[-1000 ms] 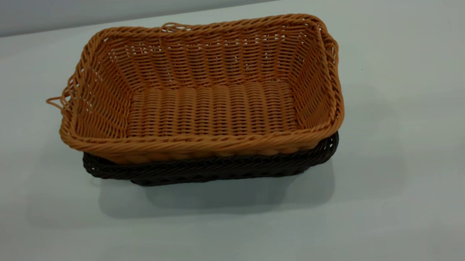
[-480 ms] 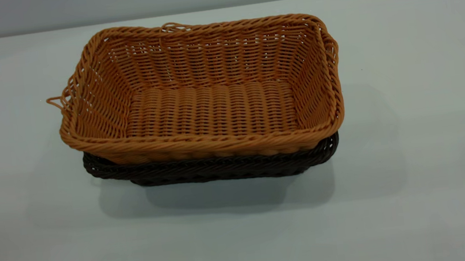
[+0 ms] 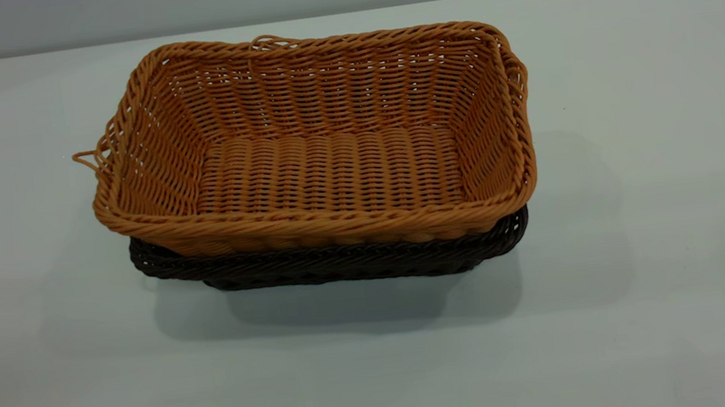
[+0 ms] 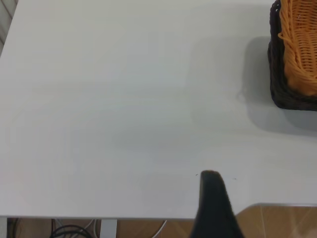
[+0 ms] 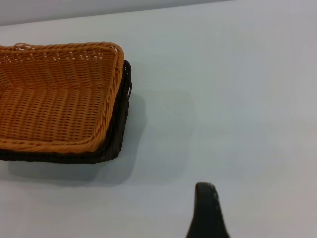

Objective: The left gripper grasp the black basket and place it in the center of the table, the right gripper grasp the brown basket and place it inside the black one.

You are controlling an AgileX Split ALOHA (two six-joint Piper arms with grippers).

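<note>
Only one dark fingertip of the left claw pokes into its own wrist view, hanging over the tabletop near the edge with nothing between it and the bare surface, so I honestly can't tell if it's spread or pressed together. Same deal with the right claw: a single black tip shows in its wrist view, hovering over plain tabletop, well apart from the baskets, and I can't tell its state either. Neither claw is touching anything, and neither shows up in the exterior view at all. Out past them, the black basket sits flat around the middle of the tabletop, and the brown basket is nested inside it, upright, with its braided rim riding above the dark rim so only a dark band peeks out underneath along the near side. The brown one has a loose strand looping out at its left corner and another little loop on the far rim. Both baskets cast a soft shadow on the tabletop.
</note>
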